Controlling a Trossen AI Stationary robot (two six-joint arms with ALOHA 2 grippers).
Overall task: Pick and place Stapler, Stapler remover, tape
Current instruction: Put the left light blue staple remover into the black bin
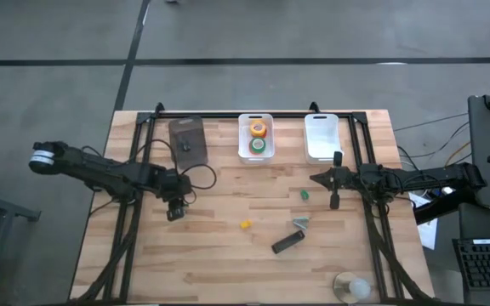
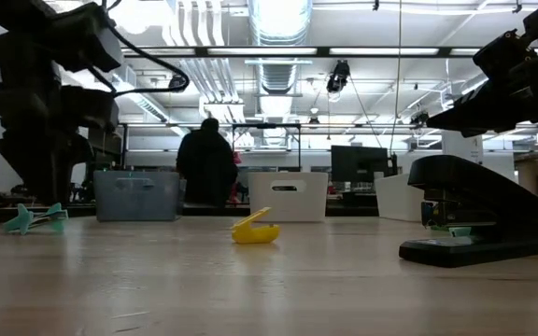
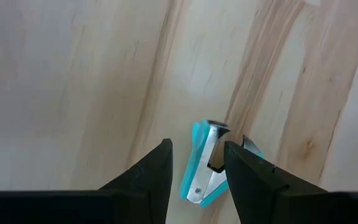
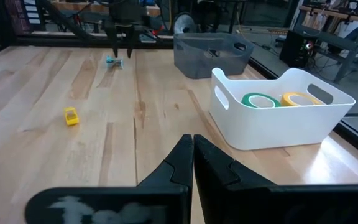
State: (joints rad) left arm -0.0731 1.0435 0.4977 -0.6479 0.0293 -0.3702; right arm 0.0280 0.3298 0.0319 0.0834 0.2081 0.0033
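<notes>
Left hand hangs released over the teal staple remover at the bench's nine o'clock; right hand clenched, empty – stapler at five o'clock. No legible writing.

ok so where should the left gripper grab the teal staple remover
Take the staple remover across its teal body, near the middle, coming straight down from above. It lies flat on the table, its long axis running between the open fingers of the left gripper, so closing should pinch its narrow sides. The metal claw end looks a poorer hold.
</notes>
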